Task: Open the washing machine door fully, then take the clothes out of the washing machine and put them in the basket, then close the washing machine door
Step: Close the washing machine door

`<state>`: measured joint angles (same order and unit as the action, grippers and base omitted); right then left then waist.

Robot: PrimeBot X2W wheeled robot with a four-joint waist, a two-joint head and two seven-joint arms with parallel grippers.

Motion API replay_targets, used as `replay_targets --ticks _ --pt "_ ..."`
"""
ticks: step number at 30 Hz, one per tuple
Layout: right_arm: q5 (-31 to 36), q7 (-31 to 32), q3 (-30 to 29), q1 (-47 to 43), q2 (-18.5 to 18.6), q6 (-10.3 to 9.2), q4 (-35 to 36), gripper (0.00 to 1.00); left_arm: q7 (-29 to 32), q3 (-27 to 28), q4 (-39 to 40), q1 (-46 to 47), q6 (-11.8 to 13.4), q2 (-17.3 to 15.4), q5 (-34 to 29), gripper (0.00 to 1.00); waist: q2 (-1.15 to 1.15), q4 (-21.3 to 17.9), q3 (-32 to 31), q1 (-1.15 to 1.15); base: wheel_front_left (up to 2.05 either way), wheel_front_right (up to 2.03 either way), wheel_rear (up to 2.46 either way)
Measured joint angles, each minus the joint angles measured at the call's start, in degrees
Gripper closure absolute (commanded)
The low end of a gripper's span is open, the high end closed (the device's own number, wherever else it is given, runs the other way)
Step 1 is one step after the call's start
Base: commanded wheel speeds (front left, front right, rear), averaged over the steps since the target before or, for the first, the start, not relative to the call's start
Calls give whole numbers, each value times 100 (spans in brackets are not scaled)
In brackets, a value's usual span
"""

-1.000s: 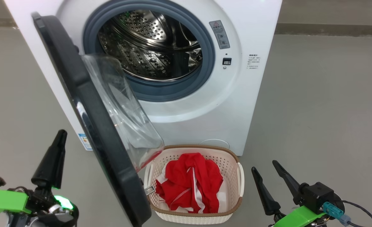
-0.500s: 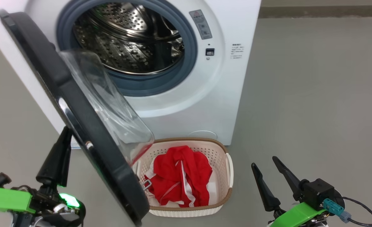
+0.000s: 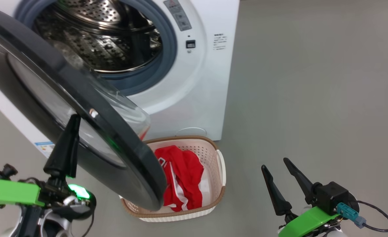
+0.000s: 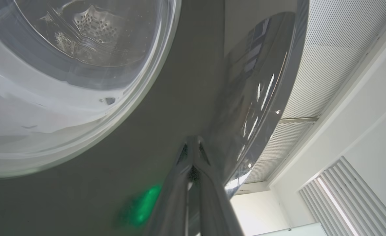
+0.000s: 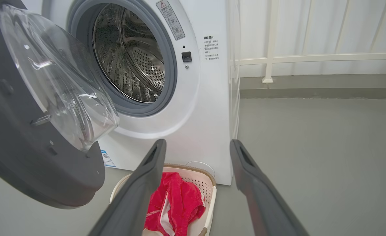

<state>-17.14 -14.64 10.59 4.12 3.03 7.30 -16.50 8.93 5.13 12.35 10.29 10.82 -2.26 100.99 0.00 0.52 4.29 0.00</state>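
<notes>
Two shut fingers of the left gripper point(image 3: 75, 118) rest against the outer face of the washing machine door point(image 3: 121, 148), half-open at near left. Rigid, hinged and slick, it is probably best pushed near its edge. Clothes point(image 3: 180, 177) lie in the basket point(image 3: 194, 138); right gripper point(image 3: 274, 164) spread, empty.

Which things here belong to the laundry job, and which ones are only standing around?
Part of the job: washing machine; washing machine door; clothes; basket; left claw, shut, at the door; right claw, open.

Only around: white railing; grey floor; ribbed ceiling panels.
</notes>
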Motion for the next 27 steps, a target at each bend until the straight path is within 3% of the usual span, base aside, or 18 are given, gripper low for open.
replay_targets --ticks 14,27 --pt "0 0 5 264 27 0 68 0 -307 -104 -575 1023 -142 8 -26 100 0 -429 391 0 0 0 0" --pt "58 0 -4 499 54 0 96 0 -502 -115 -1604 2248 -538 7 -285 100 0 -569 866 0 0 0 0"
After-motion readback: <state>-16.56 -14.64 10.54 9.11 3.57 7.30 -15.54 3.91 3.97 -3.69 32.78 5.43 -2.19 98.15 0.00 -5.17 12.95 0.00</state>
